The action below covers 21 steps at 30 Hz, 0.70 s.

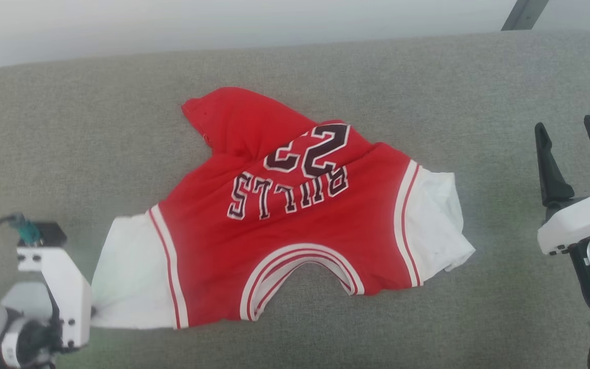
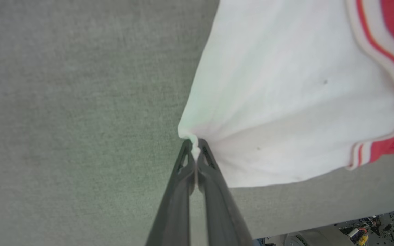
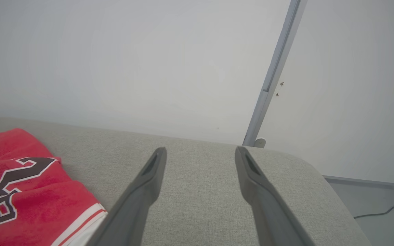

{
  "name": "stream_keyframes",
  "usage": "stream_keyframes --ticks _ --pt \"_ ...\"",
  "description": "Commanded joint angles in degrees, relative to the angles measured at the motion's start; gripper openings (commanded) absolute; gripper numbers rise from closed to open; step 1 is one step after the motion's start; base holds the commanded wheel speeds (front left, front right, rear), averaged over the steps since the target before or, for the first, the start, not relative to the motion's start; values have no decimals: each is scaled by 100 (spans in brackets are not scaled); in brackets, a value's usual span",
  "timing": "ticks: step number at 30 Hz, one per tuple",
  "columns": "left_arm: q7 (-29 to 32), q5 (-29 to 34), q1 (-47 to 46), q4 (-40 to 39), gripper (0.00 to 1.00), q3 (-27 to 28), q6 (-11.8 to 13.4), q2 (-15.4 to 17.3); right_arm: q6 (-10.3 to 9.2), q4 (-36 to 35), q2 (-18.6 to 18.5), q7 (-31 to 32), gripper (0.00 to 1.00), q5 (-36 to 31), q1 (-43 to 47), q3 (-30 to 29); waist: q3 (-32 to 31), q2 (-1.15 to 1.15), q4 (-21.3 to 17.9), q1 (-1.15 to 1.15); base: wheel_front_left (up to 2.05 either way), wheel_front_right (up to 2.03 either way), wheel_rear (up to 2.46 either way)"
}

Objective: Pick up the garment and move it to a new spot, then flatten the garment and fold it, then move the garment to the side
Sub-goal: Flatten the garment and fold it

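Head view: the garment (image 1: 295, 225) lay mid-frame on the grey cushion (image 1: 95, 128), lettering upside down, neckline toward 6 o'clock. The right gripper (image 1: 565, 123) stood at 3 o'clock, fingers apart, clear of the cloth. The left arm (image 1: 64, 292) at 8 o'clock hid its own fingers.

Left wrist view: the left gripper (image 2: 194, 145) was pinched together on the edge of the white sleeve (image 2: 286, 102).

Right wrist view: spread fingers hung over the cushion, with the garment at 8 o'clock, a grey post (image 3: 272, 78) at 1 o'clock and a cable (image 3: 385, 212) at 4 o'clock.
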Motion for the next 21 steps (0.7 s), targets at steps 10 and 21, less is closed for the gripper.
stream_keyframes --ticks 10,21 --pt "-361 -40 384 107 49 38 126 -178 -7 5 6 16 100 93 174 62 -254 0 -20 0 0 0 0" --pt "50 27 -34 -274 100 29 185 111 -6 -172 21 48 100 103 335 108 -481 0 -78 0 0 0 0"
